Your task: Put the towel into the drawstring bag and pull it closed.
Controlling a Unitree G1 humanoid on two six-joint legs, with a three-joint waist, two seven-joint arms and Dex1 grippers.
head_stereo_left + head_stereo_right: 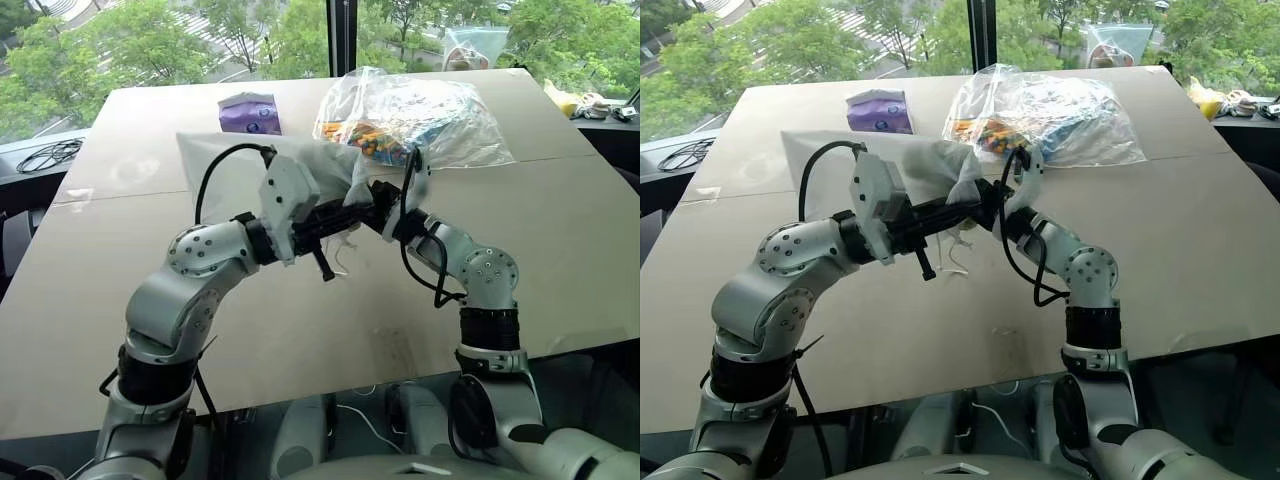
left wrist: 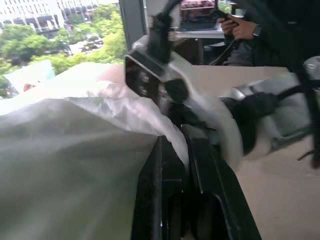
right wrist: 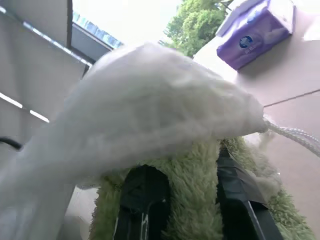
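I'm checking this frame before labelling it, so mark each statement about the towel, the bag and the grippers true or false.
1. The right gripper holds the pale green towel between its fingers. True.
2. The left gripper is open and touches nothing. False: it is shut on the white drawstring bag.
3. The purple tissue pack lies inside the clear plastic bag. False: it lies on the table beside that bag.
4. The drawstring bag's cord hangs loose at the bag's mouth. True.
5. The towel lies flat on the table. False: it is held up at the bag's mouth.
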